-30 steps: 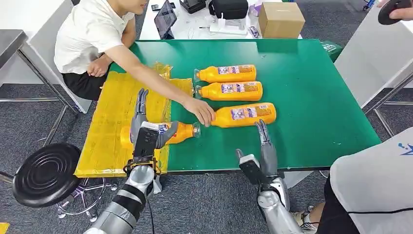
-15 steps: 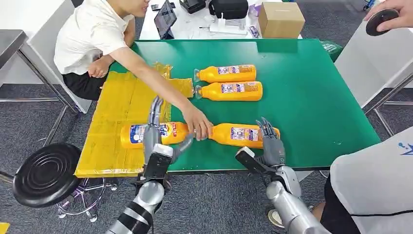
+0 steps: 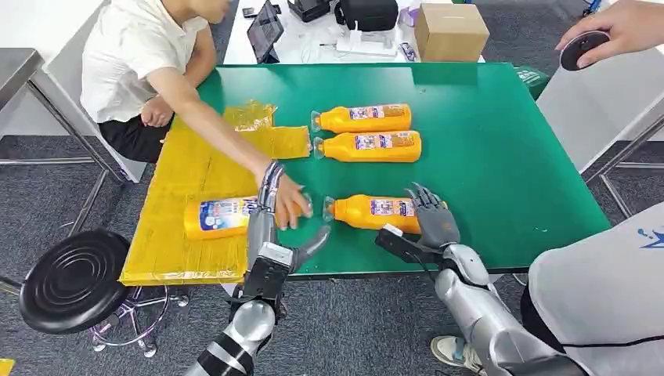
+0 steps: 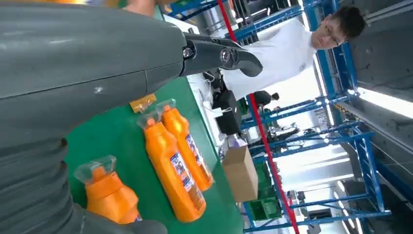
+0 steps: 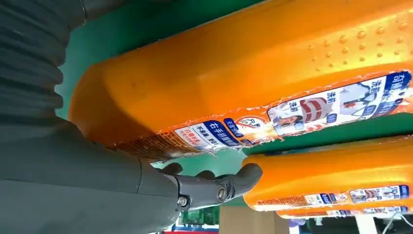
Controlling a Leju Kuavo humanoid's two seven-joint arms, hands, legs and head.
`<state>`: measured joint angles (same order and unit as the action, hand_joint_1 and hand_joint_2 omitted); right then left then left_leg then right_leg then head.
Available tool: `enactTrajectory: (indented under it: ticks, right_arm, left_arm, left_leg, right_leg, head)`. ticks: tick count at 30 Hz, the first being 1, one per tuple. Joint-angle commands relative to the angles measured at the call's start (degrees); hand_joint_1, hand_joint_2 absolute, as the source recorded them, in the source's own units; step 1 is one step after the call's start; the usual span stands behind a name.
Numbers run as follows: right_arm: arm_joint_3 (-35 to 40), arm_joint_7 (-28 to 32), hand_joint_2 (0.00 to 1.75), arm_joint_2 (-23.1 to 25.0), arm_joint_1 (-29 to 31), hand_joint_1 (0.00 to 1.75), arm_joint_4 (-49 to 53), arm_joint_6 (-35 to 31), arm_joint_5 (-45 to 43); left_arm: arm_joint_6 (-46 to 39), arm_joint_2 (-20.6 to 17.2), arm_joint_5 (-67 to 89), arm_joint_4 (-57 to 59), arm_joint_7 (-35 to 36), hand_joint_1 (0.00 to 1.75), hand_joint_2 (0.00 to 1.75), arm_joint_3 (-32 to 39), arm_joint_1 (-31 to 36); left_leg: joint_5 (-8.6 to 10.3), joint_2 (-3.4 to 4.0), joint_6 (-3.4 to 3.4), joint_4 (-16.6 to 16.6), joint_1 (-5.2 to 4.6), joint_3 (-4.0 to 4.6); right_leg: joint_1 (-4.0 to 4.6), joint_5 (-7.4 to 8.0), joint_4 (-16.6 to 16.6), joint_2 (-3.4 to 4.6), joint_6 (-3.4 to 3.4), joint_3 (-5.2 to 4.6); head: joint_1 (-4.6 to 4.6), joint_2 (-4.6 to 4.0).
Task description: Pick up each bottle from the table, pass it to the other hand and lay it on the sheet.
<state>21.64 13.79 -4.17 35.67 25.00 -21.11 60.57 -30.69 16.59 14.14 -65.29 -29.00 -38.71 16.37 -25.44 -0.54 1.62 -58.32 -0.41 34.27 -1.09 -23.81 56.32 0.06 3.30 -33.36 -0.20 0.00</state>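
Observation:
Two orange bottles (image 3: 364, 117) (image 3: 368, 146) lie side by side at the back of the green table (image 3: 485, 125). A third orange bottle (image 3: 368, 211) lies near the front edge, cap to the left. My right hand (image 3: 431, 219) lies over its base with fingers spread. In the right wrist view the thumb (image 5: 219, 187) stays just off that bottle (image 5: 253, 73). A fourth bottle (image 3: 219, 218) lies on the yellow sheet (image 3: 180, 172), and a person's hand (image 3: 291, 205) rests on its neck. My left hand (image 3: 274, 227) is beside it, fingers apart, holding nothing.
The person in a white shirt (image 3: 141, 55) sits at the table's left and reaches across the sheet. Another person (image 3: 595, 298) stands close on the right, a hand (image 3: 618, 27) holding a dark round thing. A black stool (image 3: 74, 278) stands at the front left, and a cardboard box (image 3: 450, 30) behind the table.
The person pulled the third bottle nearer and slid the sheet bottle left. My right hand lowered onto the third bottle's base. My left hand moved right, toward the sheet bottle's neck.

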Motion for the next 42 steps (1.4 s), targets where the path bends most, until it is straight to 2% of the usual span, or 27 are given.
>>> enactTrajectory:
  ticks: [1, 6, 9, 13, 14, 15, 17, 18, 19, 24, 36, 42]
  right_arm:
    - [3.41, -0.46, 1.75, 0.09, 1.68, 0.00, -5.83, 1.09, 0.71]
    - [3.84, -2.07, 1.75, 0.61, 2.92, 0.00, -7.17, 4.83, 1.12]
    - [2.51, -5.65, 1.75, 0.03, 2.80, 0.00, -8.67, 12.89, -0.50]
    - [1.52, -7.17, 1.75, -1.15, 1.86, 0.00, -9.76, 18.91, -1.62]
    - [1.48, -7.38, 1.75, -1.41, 1.88, 0.49, -10.00, 19.85, -1.66]
    - [1.55, -7.42, 1.75, -1.72, 1.94, 1.41, -10.12, 21.37, -1.66]
    - [1.54, -7.53, 1.75, -2.03, 1.95, 1.41, -10.19, 21.88, -1.64]
    - [1.54, -7.53, 1.75, -2.03, 1.95, 1.50, -10.19, 21.88, -1.64]
    - [1.56, -7.61, 1.75, -2.12, 1.98, 1.75, -10.20, 22.43, -1.61]
    - [2.02, -7.93, 1.75, -2.90, 2.02, 1.75, -10.33, 26.00, -1.20]
    - [2.32, -7.33, 1.75, -2.77, 2.31, 1.75, -10.23, 28.02, -1.20]
    - [-4.04, 4.83, 1.75, -1.01, -0.01, 1.75, -6.77, 25.46, -10.56]
  left_arm:
    - [0.35, -1.12, -0.74, 2.11, 0.41, 0.00, 1.75, -1.97, 2.64]
    - [1.20, -0.90, -2.25, 2.36, 0.60, 0.00, 1.75, -2.40, 2.88]
    - [1.98, -0.98, -4.01, 2.94, 0.85, 0.00, 1.75, -3.20, 3.37]
    - [2.39, -0.86, -5.02, 4.76, 0.27, 0.00, 1.75, -3.82, 3.62]
    - [2.61, -0.72, -5.27, 5.02, 0.19, 0.00, 1.75, -3.92, 3.77]
    - [3.21, -0.67, -5.60, 5.21, 0.15, 0.00, 1.75, -4.17, 3.96]
    - [3.38, -0.53, -5.84, 5.23, 0.14, 0.00, 1.75, -4.24, 3.96]
    - [3.38, -0.53, -5.84, 5.23, 0.14, 0.00, 1.75, -4.24, 3.96]
    - [3.73, -0.57, -5.91, 5.21, 0.16, 0.00, 1.75, -4.44, 4.06]
    - [5.91, -0.47, -7.56, 5.20, 0.80, 0.00, 1.75, -4.98, 4.43]
    - [7.49, -0.21, -8.72, 5.72, 1.07, 0.00, 1.75, -5.10, 4.99]
    - [7.35, 0.78, -14.15, 3.20, 0.95, 0.00, 1.75, -1.47, 2.22]
  left_leg:
    - [-0.01, 0.00, -0.12, 0.02, 0.07, -0.08]
    - [-0.02, 0.08, -0.12, 0.01, 0.07, -0.11]
    - [0.01, 0.01, -0.08, 0.03, 0.06, -0.17]
    - [0.07, -0.10, -0.14, 0.18, 0.14, -0.47]
    - [0.02, -0.11, -0.07, 0.10, 0.08, -0.55]
    - [0.06, -0.17, -0.09, 0.11, 0.10, -0.55]
    - [0.06, -0.30, -0.10, 0.12, 0.11, -0.67]
    - [-0.01, -0.21, -0.05, 0.05, 0.10, -0.76]
    - [0.02, -0.28, -0.06, 0.08, 0.12, -0.77]
    - [-0.01, -0.39, -0.02, 0.16, 0.14, -0.91]
    - [-0.01, -0.39, -0.01, 0.23, 0.19, -0.98]
    - [-0.14, -0.24, 0.06, 0.13, 0.14, -1.13]
  right_leg:
    - [0.08, -0.02, -0.02, -0.05, -0.14, 0.09]
    - [0.09, 0.00, -0.03, 0.01, -0.15, 0.12]
    - [0.07, 0.00, -0.05, -0.04, -0.10, 0.18]
    - [0.16, 0.05, -0.28, -0.17, -0.18, 0.50]
    - [0.09, -0.01, -0.17, -0.15, -0.10, 0.56]
    - [0.12, 0.01, -0.21, -0.21, -0.14, 0.56]
    - [0.13, -0.02, -0.24, -0.30, -0.14, 0.64]
    - [0.11, -0.05, -0.18, -0.18, -0.10, 0.56]
    - [0.14, -0.03, -0.25, -0.27, -0.12, 0.50]
    - [0.17, -0.13, -0.41, -0.29, -0.02, 0.51]
    - [0.22, -0.07, -0.60, -0.33, -0.08, 0.66]
    - [0.18, -0.15, -0.47, -0.15, 0.00, 0.74]
  head:
    - [0.00, 0.00]
    - [0.00, 0.00]
    - [0.00, 0.00]
    - [0.02, 0.00]
    - [-0.02, 0.00]
    - [0.02, 0.00]
    - [0.00, 0.00]
    - [0.00, 0.00]
    - [0.00, 0.00]
    - [0.00, 0.00]
    - [0.00, 0.00]
    - [0.02, 0.00]
